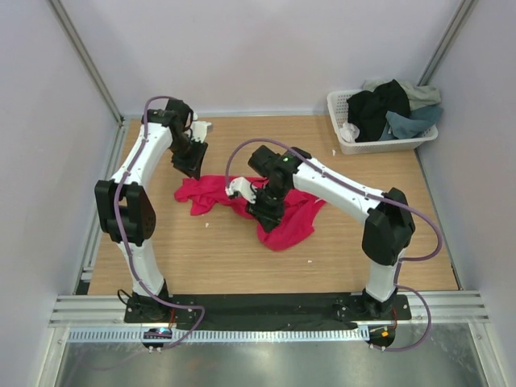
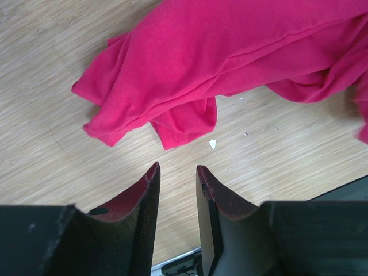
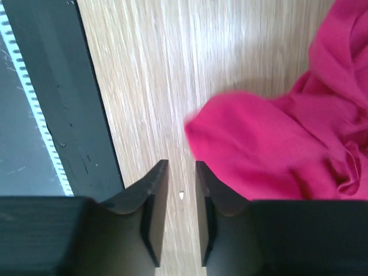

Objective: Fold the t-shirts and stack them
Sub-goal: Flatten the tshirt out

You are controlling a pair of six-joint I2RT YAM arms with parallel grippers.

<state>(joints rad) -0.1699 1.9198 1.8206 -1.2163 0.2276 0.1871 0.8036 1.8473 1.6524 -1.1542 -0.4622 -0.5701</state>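
slightly parted and empty, left gripper (image 2: 177, 172) and right gripper (image 3: 181, 167) hover by crimson-pink t-shirt (image 2: 230, 52).

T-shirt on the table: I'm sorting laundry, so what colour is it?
Plain crimson-pink t-shirt, clearest in left wrist view.

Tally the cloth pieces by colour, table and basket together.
Crimson-pink t-shirt: 1, on the table
Black shirt: 1, in the basket
Slate-blue shirt: 1, in the basket
Pale grey-green shirt: 1, in the basket
White cloth: 1, in the basket
Total: 5 showing; the heap in the basket may hide more.
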